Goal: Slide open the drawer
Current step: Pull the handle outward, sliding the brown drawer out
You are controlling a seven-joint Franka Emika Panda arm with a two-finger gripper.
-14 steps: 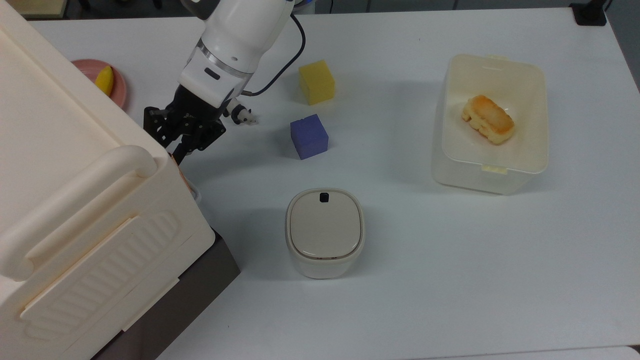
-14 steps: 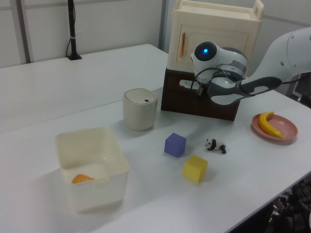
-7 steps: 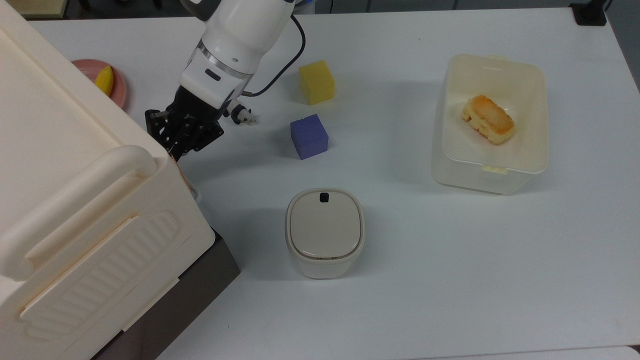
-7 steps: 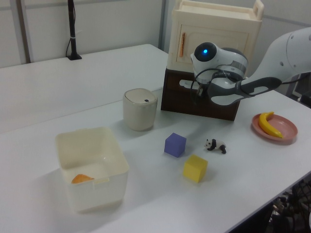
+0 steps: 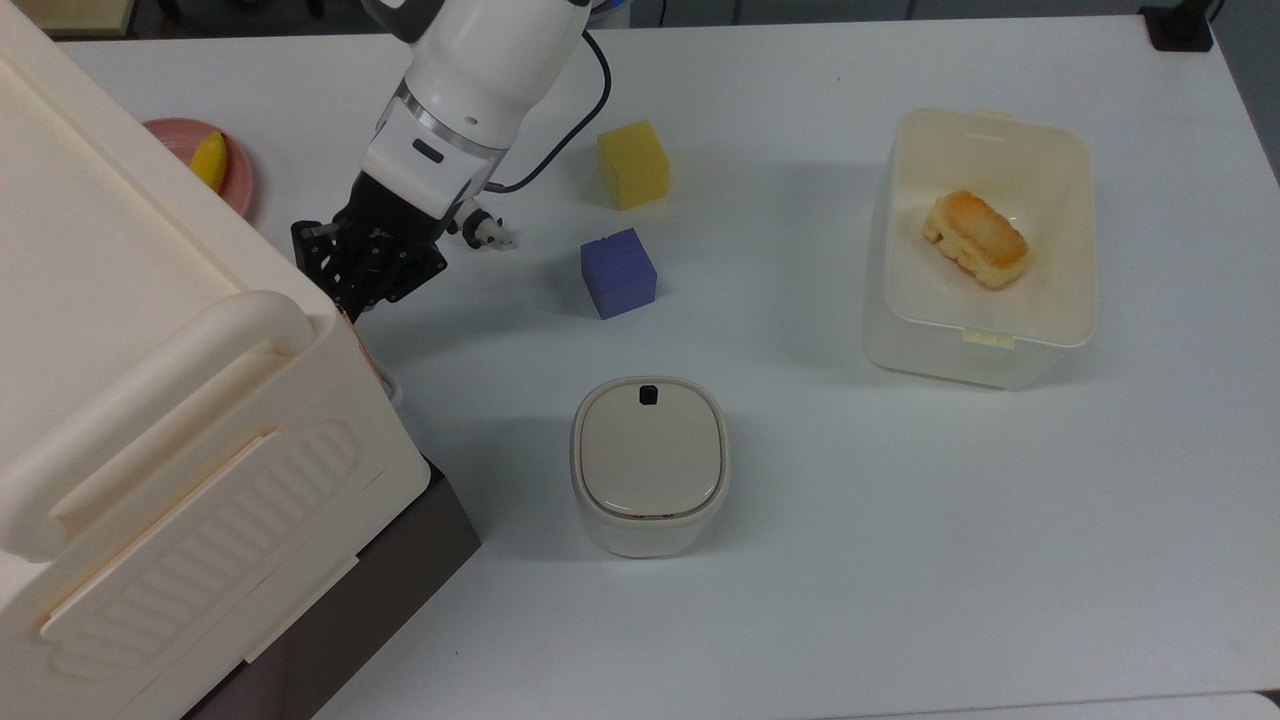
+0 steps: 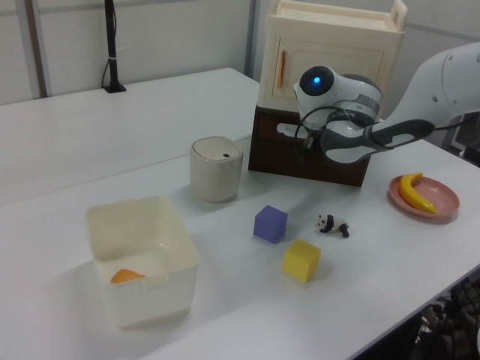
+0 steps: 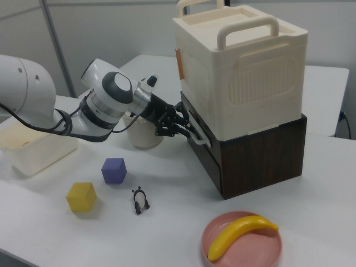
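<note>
The drawer (image 7: 204,151) is the dark brown front in the upper part of the wooden cabinet (image 7: 261,150), under the cream box. Its thin white loop handle (image 7: 199,133) sticks out toward the arm. My gripper (image 7: 186,127) reaches in from the right view's left, and its black fingers are shut on that handle. In the left view the gripper (image 6: 304,142) sits against the drawer front (image 6: 281,154), just right of the handle (image 6: 287,129). Seen from the top, the gripper (image 5: 345,312) disappears under the cream box's corner.
A large cream box (image 7: 245,67) with a thick handle stands on the cabinet. Near the arm lie a toy panda (image 5: 487,232), a purple cube (image 5: 618,272) and a yellow cube (image 5: 633,163). Further off are a lidded bin (image 5: 648,462), a tub with bread (image 5: 980,240) and a banana plate (image 7: 242,238).
The gripper has stayed in place and its fingers have narrowed around the handle. The drawer front has not visibly moved.
</note>
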